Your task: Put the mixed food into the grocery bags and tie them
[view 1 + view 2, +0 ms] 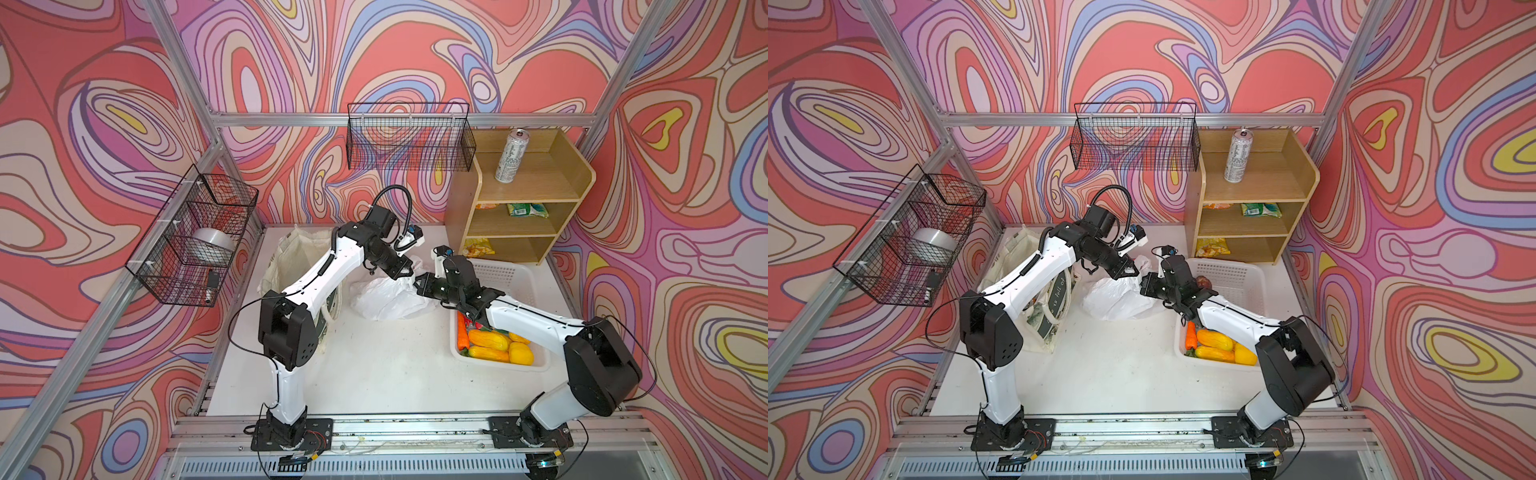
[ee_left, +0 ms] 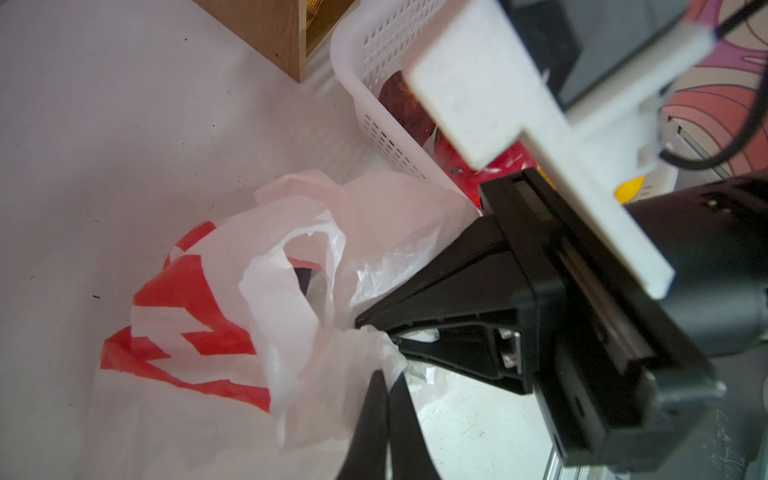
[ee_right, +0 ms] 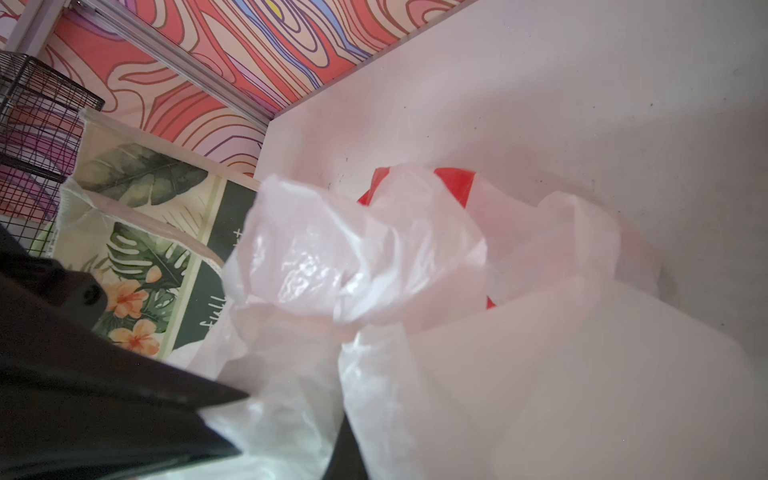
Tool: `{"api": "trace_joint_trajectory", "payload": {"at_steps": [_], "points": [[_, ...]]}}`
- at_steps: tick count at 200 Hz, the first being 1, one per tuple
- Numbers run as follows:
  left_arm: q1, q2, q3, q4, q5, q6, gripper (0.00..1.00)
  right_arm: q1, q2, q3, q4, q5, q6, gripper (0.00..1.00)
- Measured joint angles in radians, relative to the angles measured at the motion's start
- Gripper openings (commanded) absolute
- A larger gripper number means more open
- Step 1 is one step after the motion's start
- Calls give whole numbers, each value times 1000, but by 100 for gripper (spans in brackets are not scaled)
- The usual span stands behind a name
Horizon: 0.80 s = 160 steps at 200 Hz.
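Note:
The white plastic grocery bag (image 1: 384,301) (image 1: 1119,300) with red print (image 2: 187,307) lies crumpled mid-table. My left gripper (image 2: 385,376) (image 1: 410,271) is shut on a gathered strip of its plastic. My right gripper (image 1: 419,287) (image 2: 376,330) meets it tip to tip, shut on a neighbouring fold; film drapes over its finger (image 3: 347,451). The cream canvas tote (image 1: 296,259) (image 3: 158,257) stands upright at the left. Yellow vegetables (image 1: 500,345) and a carrot (image 1: 462,337) lie in the white basket (image 1: 521,276). A silver can (image 1: 511,156) and snack packets (image 1: 528,210) sit on the shelf.
The wooden shelf unit (image 1: 582,174) stands at the back right, right behind the basket. A red dragon fruit (image 2: 505,160) and a round reddish-brown fruit or vegetable lie in the basket's far part. Black wire baskets (image 1: 409,139) hang on the back and left walls.

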Motion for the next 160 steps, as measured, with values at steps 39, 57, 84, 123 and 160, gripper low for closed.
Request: {"api": "trace_joint_trajectory", "payload": {"at_steps": [39, 57, 84, 123, 160], "points": [[0, -61, -109, 105, -20, -29, 0, -6, -45, -4, -38, -13, 19, 47], [0, -150, -240, 217, -45, -50, 0, -21, -107, -6, -74, -27, 48, 54], [0, -258, -370, 367, -72, -69, 0, -48, -212, 13, -145, -39, 102, 55], [0, -285, -428, 523, -89, -83, 0, -55, -250, 49, -172, -78, 238, 53], [0, -285, -437, 570, -93, -83, 0, -54, -257, -67, -84, -148, 402, 56]]}}
